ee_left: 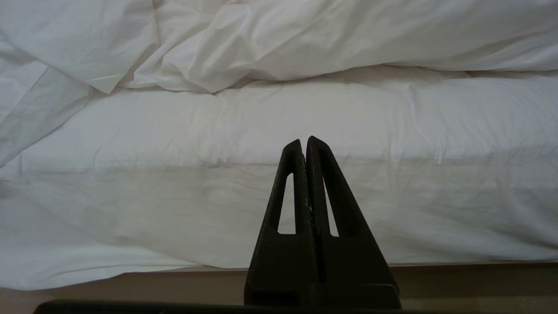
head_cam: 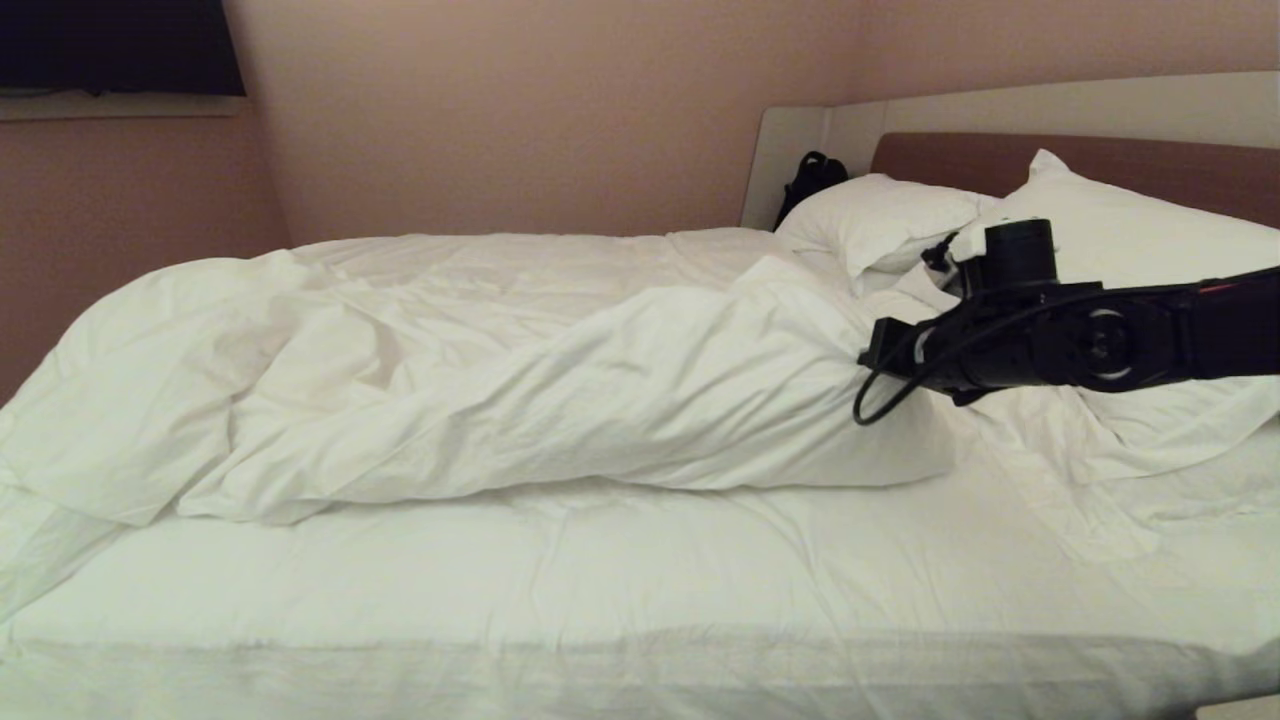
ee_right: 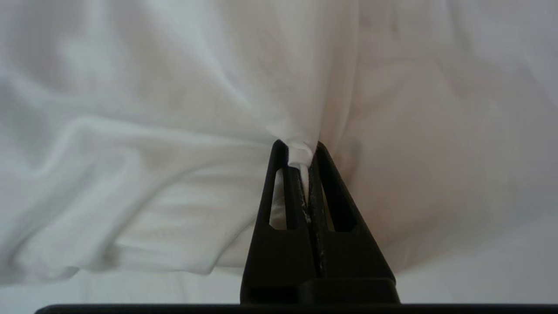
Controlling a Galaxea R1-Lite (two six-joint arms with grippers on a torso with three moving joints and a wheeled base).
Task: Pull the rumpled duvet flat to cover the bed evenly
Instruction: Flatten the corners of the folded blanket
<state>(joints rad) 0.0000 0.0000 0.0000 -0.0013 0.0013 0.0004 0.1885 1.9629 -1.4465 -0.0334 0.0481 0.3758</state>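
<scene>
Pinching a fold of the duvet [ee_right: 301,150] between closed fingers, the right gripper [head_cam: 868,357] is seen at the bunched roll's pillow-side end, over the bed [head_cam: 640,580]. The duvet is heaped along the far half, the near sheet left bare. A slow, level pull toward the near edge is judged advisable, so the thin pinch is not lost. The left gripper [ee_left: 304,141] is closed on nothing, parked beside the mattress.
</scene>
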